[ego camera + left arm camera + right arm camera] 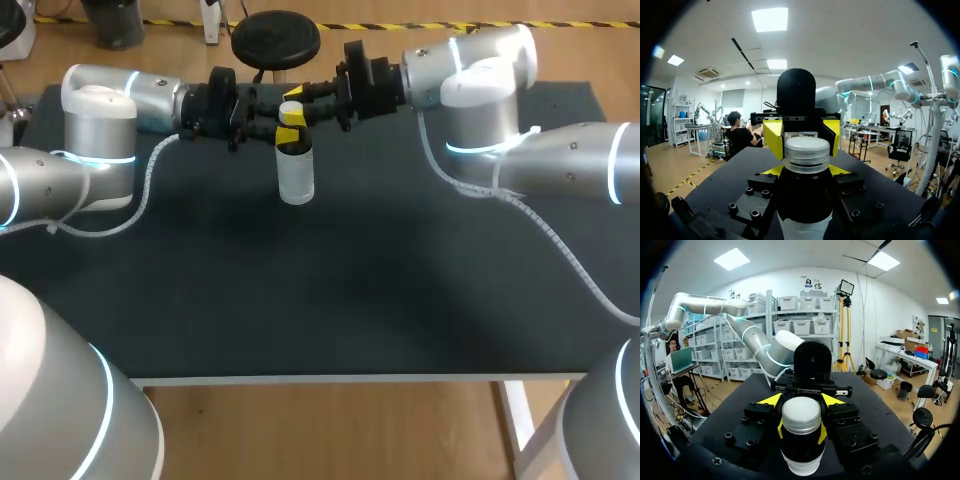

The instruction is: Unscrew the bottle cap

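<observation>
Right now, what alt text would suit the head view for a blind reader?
A small bottle with a white cap stands upright on a black table, and two grey robot arms come in from opposite sides to meet at its top. The left hand holds the bottle just below the cap; the right hand holds the cap.
</observation>
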Robot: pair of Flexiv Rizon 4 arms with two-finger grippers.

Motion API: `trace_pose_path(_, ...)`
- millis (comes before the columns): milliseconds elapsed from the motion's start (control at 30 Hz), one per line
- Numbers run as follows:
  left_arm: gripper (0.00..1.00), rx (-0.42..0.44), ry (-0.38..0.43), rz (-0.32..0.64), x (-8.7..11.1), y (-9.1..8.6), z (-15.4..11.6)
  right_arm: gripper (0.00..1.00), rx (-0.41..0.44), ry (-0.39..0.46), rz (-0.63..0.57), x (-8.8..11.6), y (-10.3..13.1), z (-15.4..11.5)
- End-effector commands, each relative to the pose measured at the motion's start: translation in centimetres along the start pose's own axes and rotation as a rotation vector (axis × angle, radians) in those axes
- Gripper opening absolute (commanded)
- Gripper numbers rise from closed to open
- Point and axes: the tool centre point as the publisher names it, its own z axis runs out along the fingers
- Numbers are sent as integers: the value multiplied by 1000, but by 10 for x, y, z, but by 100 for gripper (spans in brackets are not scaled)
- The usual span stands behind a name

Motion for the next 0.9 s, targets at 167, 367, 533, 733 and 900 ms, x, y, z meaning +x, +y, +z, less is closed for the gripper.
trace_pose_path(167, 0, 2, 2, 1, -1, 1, 0, 0, -6, 79, -3, -9, -5, -2)
trace_pose_path(367, 0, 2, 2, 1, -1, 1, 0, 0, 23, 224, -12, -16, -6, -5)
trace_pose_path(533, 0, 2, 2, 1, -1, 1, 0, 0, 68, 348, -29, -19, -2, -4)
trace_pose_path(733, 0, 2, 2, 1, -1, 1, 0, 0, 75, 508, -75, -21, 1, -2)
trace_pose_path(900, 0, 2, 2, 1, -1, 1, 0, 0, 81, 634, -116, -20, -1, 3)
